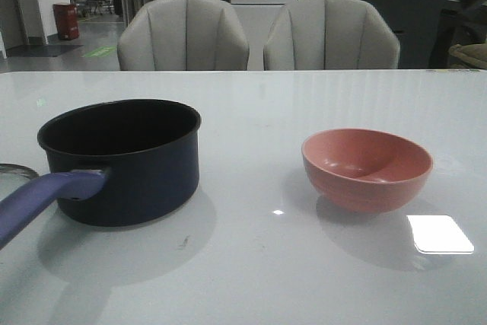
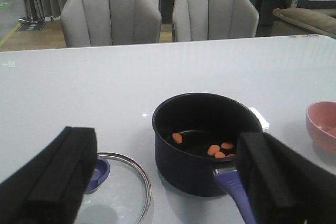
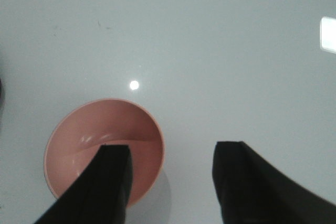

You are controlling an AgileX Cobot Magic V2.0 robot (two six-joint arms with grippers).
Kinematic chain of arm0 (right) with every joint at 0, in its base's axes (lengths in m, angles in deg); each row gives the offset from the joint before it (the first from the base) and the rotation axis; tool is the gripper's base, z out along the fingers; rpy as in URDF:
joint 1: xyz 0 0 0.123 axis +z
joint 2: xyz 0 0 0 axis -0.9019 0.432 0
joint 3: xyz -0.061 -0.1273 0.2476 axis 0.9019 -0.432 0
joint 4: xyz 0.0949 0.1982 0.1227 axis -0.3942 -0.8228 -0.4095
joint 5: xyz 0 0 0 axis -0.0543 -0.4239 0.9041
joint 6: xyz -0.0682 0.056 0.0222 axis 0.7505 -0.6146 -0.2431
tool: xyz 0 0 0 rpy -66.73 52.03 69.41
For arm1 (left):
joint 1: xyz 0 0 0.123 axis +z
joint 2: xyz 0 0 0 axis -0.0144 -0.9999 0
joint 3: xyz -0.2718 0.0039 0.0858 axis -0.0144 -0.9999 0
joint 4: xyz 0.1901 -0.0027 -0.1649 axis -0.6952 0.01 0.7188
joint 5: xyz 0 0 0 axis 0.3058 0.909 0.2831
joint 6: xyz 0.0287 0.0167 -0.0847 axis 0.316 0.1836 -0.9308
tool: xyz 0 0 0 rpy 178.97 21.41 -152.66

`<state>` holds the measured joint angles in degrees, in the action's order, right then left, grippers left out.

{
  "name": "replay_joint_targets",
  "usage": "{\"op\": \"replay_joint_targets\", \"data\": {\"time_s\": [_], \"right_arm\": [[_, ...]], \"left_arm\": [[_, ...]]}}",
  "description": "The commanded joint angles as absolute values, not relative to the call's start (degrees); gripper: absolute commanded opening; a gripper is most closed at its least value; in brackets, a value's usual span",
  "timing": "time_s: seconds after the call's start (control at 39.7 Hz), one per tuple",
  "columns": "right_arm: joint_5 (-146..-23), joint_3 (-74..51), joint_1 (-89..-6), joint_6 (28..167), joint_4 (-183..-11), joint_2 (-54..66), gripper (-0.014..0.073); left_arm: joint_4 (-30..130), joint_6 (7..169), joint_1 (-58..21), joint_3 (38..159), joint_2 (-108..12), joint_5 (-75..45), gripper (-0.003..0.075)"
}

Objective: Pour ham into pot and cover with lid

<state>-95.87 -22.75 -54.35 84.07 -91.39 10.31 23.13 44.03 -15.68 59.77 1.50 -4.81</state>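
Observation:
The dark navy pot [image 1: 122, 161] stands at the table's left, its purple-blue handle [image 1: 42, 202] pointing toward the near left edge. In the left wrist view the pot [image 2: 206, 140] holds several orange-pink ham chunks [image 2: 214, 149] on its black bottom. The glass lid [image 2: 118, 192] lies flat on the table beside the pot, knob [image 2: 98, 173] up; only its edge [image 1: 15, 171] shows in the front view. My left gripper [image 2: 168, 182] is open and empty, above the lid and pot handle. My right gripper [image 3: 170, 182] is open and empty above the pink bowl [image 3: 103, 150].
The pink bowl [image 1: 367, 169] stands empty at the table's right. Two grey chairs [image 1: 259, 36] stand behind the far edge. A bright light reflection [image 1: 439, 234] lies on the glossy tabletop near the bowl.

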Motion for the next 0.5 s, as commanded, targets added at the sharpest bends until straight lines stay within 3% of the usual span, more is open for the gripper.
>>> {"op": "replay_joint_targets", "data": {"time_s": [0.0, 0.48], "right_arm": [[-87.29, -25.60, -53.22, 84.83, -90.90, 3.35, 0.0463], [-66.75, -50.19, -48.04, 84.77, -89.37, -27.54, 0.0463]], "left_arm": [[23.33, 44.04, -16.05, 61.32, 0.83, -9.74, 0.0583], [23.33, 44.04, -16.05, 61.32, 0.83, -9.74, 0.0583]]}}
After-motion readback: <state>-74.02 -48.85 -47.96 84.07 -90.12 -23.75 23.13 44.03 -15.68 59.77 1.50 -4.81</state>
